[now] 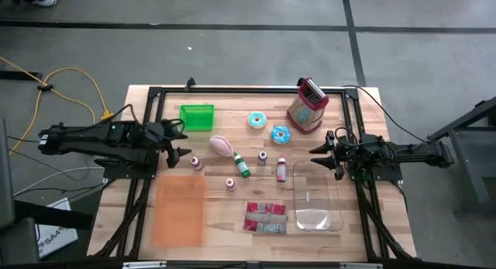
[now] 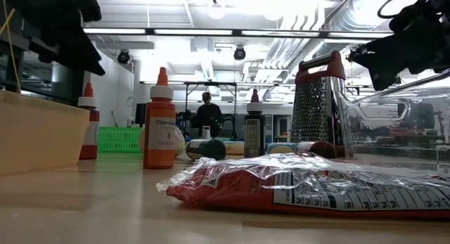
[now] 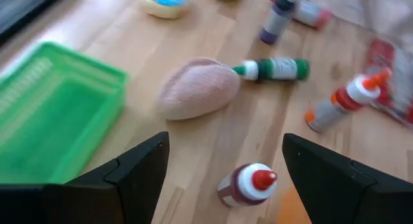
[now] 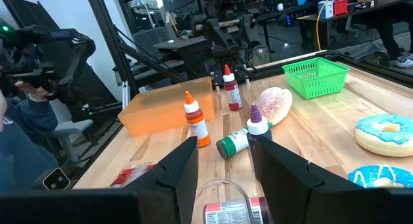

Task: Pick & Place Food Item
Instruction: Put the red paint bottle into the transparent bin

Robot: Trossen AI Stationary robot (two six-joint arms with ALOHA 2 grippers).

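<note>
A pink speckled bun-shaped food item [image 1: 221, 145] [image 3: 197, 88] [image 4: 276, 102] lies on its side on the wooden table, right of the green basket [image 1: 198, 116] [image 3: 55, 114]. Two blue-iced donuts [image 1: 256, 120] [image 1: 280, 133] lie farther back. A red snack bag [image 1: 266, 217] [image 2: 309, 184] lies flat near the front edge. My left gripper [image 1: 177, 145] [image 3: 226, 146] hangs open above the table, left of the pink item and over a red-capped bottle [image 3: 248, 185]. At the table's right side my right gripper [image 1: 319, 150] [image 4: 222, 150] is open and points level, with nothing between its fingers.
Several small sauce bottles [image 1: 242, 166] [image 1: 281, 170] [image 1: 230, 183] stand or lie mid-table. An orange bin [image 1: 178, 211] sits front left, a clear container [image 1: 314, 199] front right, and a red-topped grater [image 1: 308, 106] at the back right. A person shows in the room beyond [image 2: 206, 114].
</note>
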